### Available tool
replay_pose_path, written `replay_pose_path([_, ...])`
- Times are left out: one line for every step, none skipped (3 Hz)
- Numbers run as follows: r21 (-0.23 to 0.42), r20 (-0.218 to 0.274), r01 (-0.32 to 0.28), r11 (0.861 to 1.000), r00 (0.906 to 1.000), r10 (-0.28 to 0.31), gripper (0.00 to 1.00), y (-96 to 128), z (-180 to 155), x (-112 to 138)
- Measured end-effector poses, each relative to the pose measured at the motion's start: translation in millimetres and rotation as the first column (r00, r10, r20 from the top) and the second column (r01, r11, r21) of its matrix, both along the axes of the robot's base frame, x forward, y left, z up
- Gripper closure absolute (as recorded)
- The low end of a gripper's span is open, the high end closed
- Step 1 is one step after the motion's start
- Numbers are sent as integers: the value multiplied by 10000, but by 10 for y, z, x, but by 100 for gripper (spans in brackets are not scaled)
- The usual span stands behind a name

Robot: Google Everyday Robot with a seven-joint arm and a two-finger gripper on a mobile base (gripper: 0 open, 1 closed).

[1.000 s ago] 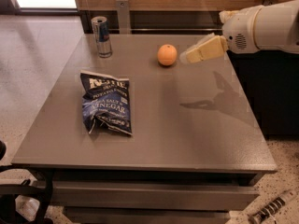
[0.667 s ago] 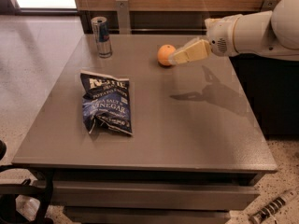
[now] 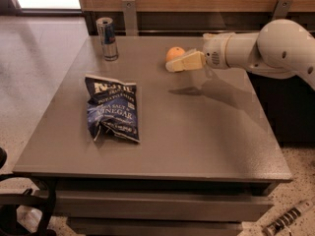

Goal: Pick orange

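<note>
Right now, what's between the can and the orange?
Nothing: only bare table from can to orange in the camera view. The tool hovers close at the orange's other side.

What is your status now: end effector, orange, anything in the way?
End effector in front of the orange, partly covering it. Orange on the table, far side. Can and chip bag aside, not in the way.

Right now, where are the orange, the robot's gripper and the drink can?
orange [image 3: 174,53]: camera view, on its upper skin, above the gripper.
gripper [image 3: 171,66]: camera view, on its pale tip, right by the orange.
drink can [image 3: 108,41]: camera view, on the middle of its side.
</note>
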State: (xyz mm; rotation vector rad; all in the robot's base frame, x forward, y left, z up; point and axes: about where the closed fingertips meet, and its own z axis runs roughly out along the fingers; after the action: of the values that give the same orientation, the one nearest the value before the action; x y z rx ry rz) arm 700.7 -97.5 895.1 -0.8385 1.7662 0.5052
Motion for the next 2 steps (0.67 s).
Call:
replay_pose_path([509,-135,394,9979,9992,-388,0,-23,-216,169])
replay_pose_path([907,-128,734,9932,9973,-725,0,-79,-366,337])
